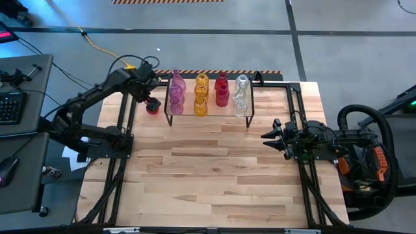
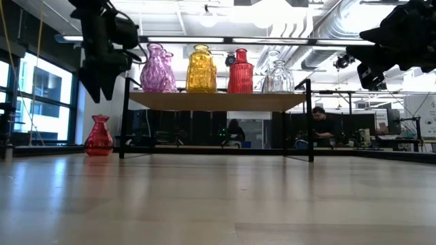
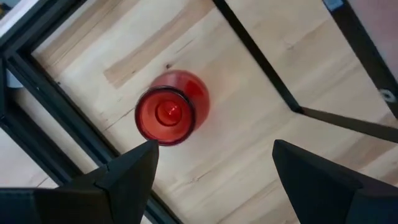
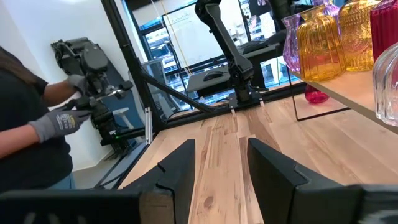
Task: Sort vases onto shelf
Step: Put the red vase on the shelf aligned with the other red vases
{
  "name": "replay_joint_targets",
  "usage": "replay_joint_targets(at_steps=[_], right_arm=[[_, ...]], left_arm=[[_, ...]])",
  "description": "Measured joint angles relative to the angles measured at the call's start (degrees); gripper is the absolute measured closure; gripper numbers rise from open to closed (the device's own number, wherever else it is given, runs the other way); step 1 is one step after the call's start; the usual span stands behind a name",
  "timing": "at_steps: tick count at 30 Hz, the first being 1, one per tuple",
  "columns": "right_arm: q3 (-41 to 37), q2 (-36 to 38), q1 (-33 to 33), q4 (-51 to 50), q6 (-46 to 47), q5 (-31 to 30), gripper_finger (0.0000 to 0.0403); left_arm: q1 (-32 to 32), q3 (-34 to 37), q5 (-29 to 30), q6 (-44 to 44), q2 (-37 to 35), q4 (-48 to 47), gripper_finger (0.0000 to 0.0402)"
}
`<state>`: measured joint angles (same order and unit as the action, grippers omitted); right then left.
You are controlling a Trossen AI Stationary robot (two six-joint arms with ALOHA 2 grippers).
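A: Since the shelf (image 1: 208, 116) is packed in close rows, how many vases can you really count on it?

B: From above, four columns: pink vases (image 1: 177, 91), amber vases (image 1: 201, 94), red vases (image 1: 221, 90) and clear vases (image 1: 241, 95). In the low view the front ones hide those behind, so I cannot give a sure number there. The clear ones are hard to separate from each other.

A: And in the right wrist view?

B: The shelf is cut off at the frame edge; only two amber vases, part of a pink one, part of a red one, and a slice of clear glass show.

A: Anything off the shelf?

B: One red vase (image 1: 153, 106) stands upright on the table (image 1: 214, 175), just beside the shelf's left end. It is bulbous below with a narrow neck and a flared rim, translucent. The left wrist view looks straight down its mouth.

A: Where is the left gripper (image 3: 211, 168)?

B: Above that red vase, beside the shelf's left end, fingers spread wide, nothing between them, not touching the glass.

A: The right gripper (image 4: 221, 162)?

B: Well apart from the shelf's right end, over the table, fingers parted with a narrow gap, empty. Beyond the table a person in grey gloves (image 4: 59, 123) is cut off at the picture's edge.
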<state>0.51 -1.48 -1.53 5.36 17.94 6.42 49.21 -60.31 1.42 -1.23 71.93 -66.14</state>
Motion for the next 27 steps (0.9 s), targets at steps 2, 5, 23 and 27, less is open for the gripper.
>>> replay_joint_targets(at_steps=[2, 5, 23, 27], right_arm=[[0.0, 0.0, 0.0, -0.02, 0.01, 0.0, 0.0273], [0.0, 0.0, -0.01, -0.01, 0.01, 0.01, 0.0273], [0.0, 0.0, 0.0, -0.02, 0.02, 0.0, 0.0273], [0.0, 0.0, -0.02, 0.0, 0.02, 0.0, 0.0273]], left_arm=[[0.67, 0.41, -0.44, 0.22, 0.05, 0.76, 0.0094], [1.37, 1.29, -0.99, 0.43, 0.55, 2.07, 0.0094], [1.68, 8.19, -2.13, 1.12, 2.34, 10.9, 0.0094], [1.68, 8.19, -1.6, 2.35, 5.49, 11.36, 0.0096]])
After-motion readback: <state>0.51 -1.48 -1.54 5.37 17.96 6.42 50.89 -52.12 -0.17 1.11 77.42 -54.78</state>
